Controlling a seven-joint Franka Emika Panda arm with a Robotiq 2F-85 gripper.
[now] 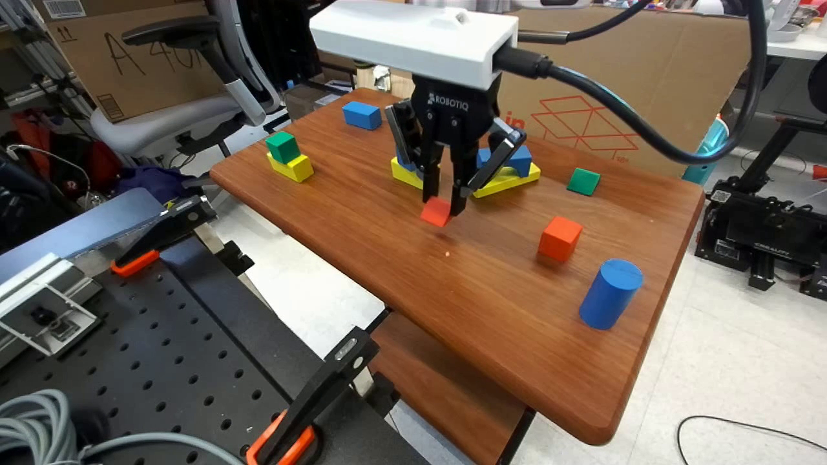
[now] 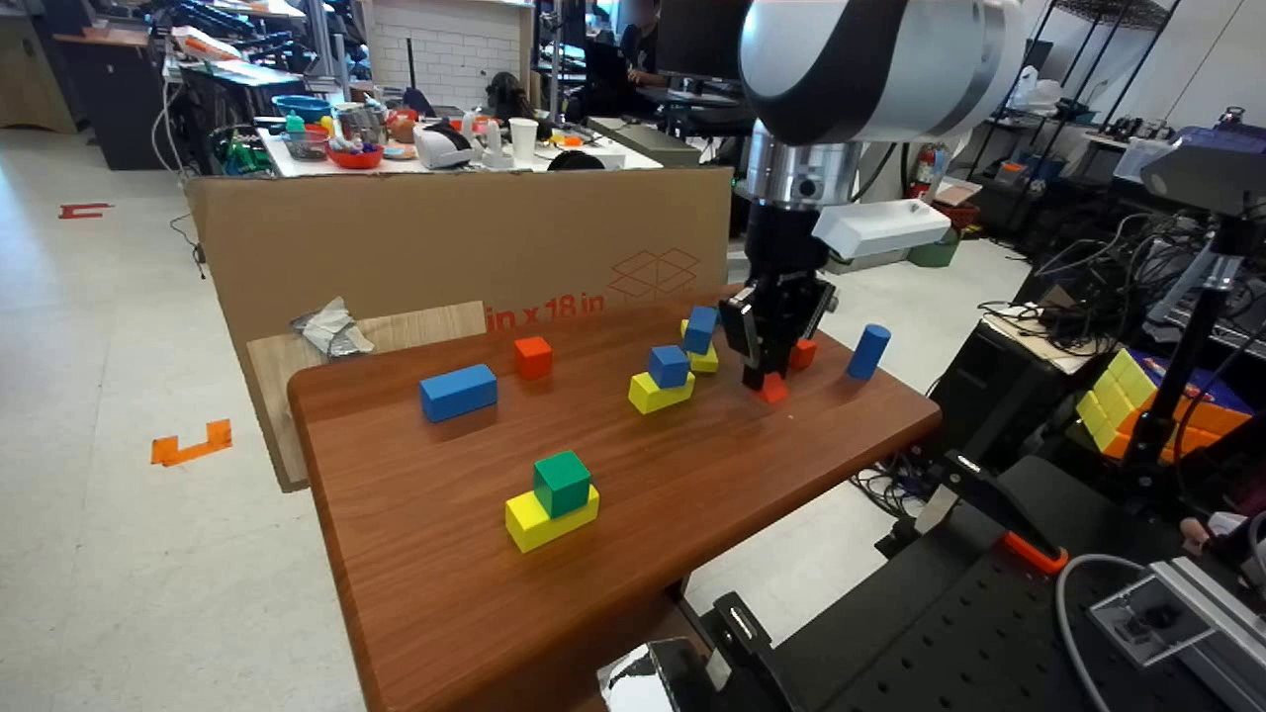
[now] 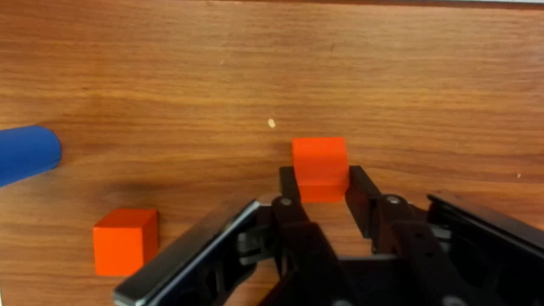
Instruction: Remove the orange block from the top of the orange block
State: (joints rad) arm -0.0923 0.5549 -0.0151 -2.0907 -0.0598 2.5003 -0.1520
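My gripper (image 1: 443, 201) points down over the wooden table. Its two fingers are shut on an orange block (image 3: 321, 163), one finger on each side in the wrist view. The held block also shows in both exterior views (image 1: 436, 212) (image 2: 772, 389), partly covered by a finger. It is at or just above the table surface; I cannot tell whether it touches. A second orange block (image 1: 560, 239) sits alone on the table beside the gripper, also in the wrist view (image 3: 123, 243). A third orange block (image 2: 534, 358) stands farther off in an exterior view. No orange block is stacked on another.
A blue cylinder (image 1: 611, 294) stands near the table's end. A green block (image 1: 583, 181) lies behind. Yellow blocks with blue blocks (image 2: 669, 366) on top stand close to the gripper. A green cube (image 2: 562, 483) rests on a yellow block (image 2: 534, 524). A blue block (image 2: 458, 393) lies farther away.
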